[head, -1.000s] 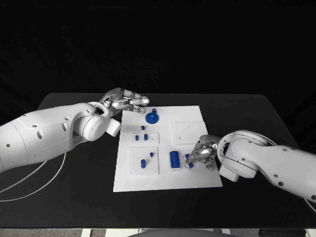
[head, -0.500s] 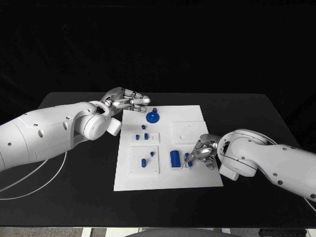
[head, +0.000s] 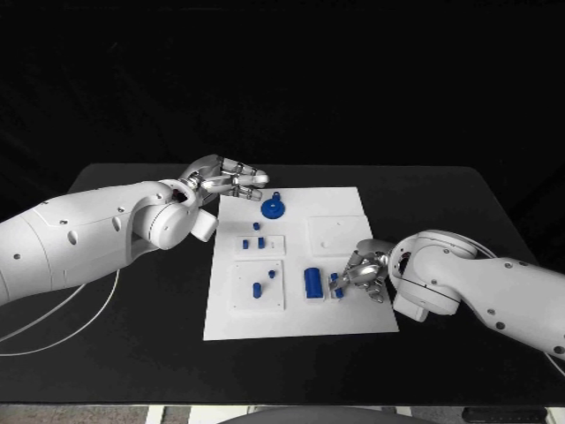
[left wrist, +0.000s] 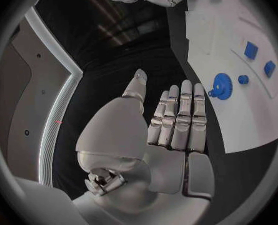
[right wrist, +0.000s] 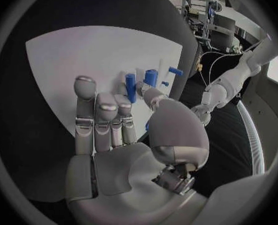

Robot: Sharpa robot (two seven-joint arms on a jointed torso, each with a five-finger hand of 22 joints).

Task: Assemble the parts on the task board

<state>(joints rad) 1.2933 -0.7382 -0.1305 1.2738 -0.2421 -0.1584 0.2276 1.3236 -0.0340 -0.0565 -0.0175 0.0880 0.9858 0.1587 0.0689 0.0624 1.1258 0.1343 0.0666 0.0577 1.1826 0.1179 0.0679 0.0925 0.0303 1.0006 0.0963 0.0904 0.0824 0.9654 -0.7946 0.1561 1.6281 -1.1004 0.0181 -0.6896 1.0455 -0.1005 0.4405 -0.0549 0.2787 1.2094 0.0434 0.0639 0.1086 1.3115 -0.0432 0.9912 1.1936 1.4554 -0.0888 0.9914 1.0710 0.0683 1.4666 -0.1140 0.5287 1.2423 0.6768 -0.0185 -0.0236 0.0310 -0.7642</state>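
Reaching in from the side, the right hand [head: 363, 272] rests curled and empty beside the blue cylinder [head: 312, 283] on the task board [head: 346, 205], likely to grab it, while the left hand [head: 228, 180] waits, holding nothing, near the blue gear [head: 273, 210].

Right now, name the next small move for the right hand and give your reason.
Probably bring the right hand a little lower onto the blue cylinder beside it. Its fingers are curled in over the task board and hold nothing, with small blue parts lying just beyond the fingertips.
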